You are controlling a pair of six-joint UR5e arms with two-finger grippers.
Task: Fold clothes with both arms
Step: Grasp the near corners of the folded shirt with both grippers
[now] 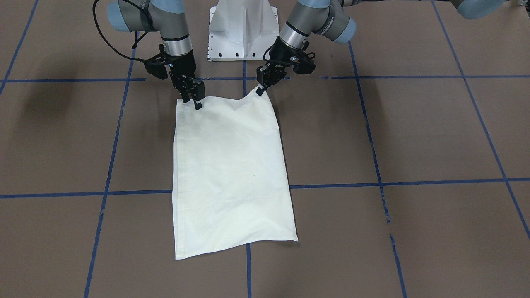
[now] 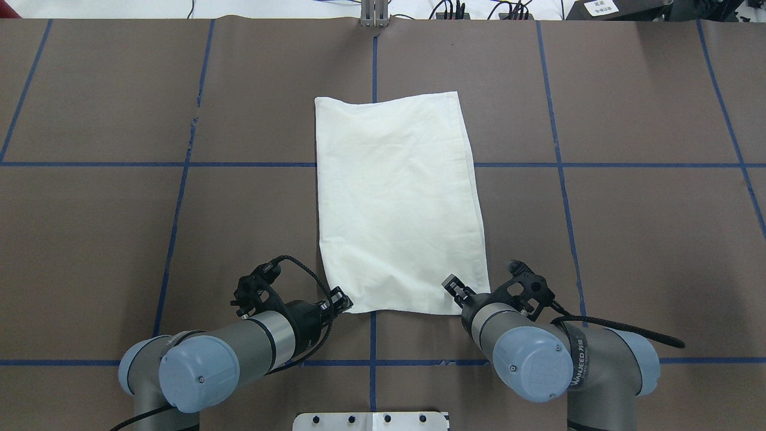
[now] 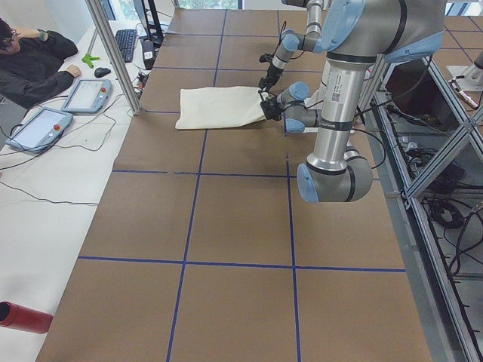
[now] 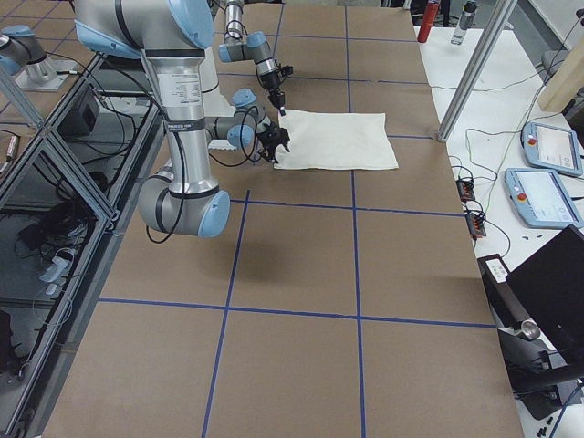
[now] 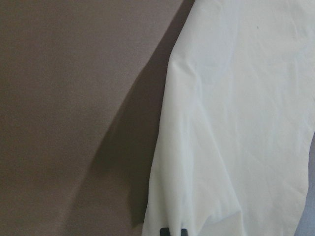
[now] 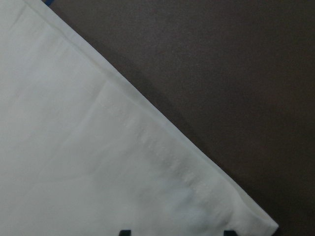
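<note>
The cream-white cloth (image 1: 232,165) lies flat in a plain rectangle on the brown table, with no print showing. It also appears in the overhead view (image 2: 395,197). My left gripper (image 1: 260,90) is shut on the near corner on my left side and has raised it into a small peak. In the left wrist view the cloth (image 5: 236,123) hangs from the closed fingertips (image 5: 173,232) and casts a shadow. My right gripper (image 1: 191,102) stands open over the other near corner. In its wrist view the fingertips (image 6: 125,232) are spread wide above the hemmed edge (image 6: 162,152).
The white pedestal base (image 1: 243,29) stands just behind both grippers. Blue tape lines (image 2: 374,164) cross the table. At the far side a person (image 3: 30,64) sits by teach pendants (image 3: 87,94), and a metal post (image 3: 113,53) stands there. A red bottle (image 3: 23,317) lies off the table.
</note>
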